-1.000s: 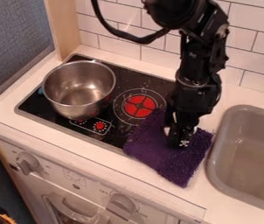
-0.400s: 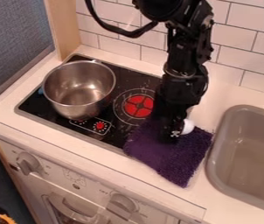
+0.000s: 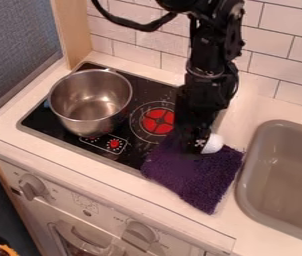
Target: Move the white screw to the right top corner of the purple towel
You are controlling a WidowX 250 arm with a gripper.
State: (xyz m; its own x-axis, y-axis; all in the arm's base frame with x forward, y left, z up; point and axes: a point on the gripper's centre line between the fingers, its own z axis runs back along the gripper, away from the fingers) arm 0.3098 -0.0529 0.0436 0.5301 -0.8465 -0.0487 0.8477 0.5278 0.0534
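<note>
We see a pale, light-coloured table point(image 3: 254, 112) with a long straight front edge that runs at a slant across our view. Set into its left part we have a black stovetop point(image 3: 45, 119) with a thin metal rim, marked with a red round burner point(image 3: 157, 121) inside pale rings and a smaller red dial mark point(image 3: 114, 143) nearer the front edge. On the stovetop's left half we find a shiny metal pot point(image 3: 90, 102), upright and open at the top. A purple towel point(image 3: 197, 185) lies flat and askew, partly over the stovetop's right end and partly on the table. Just beside the towel's right corner, we have a grey sink point(image 3: 260, 175) sunk into the table.
</note>
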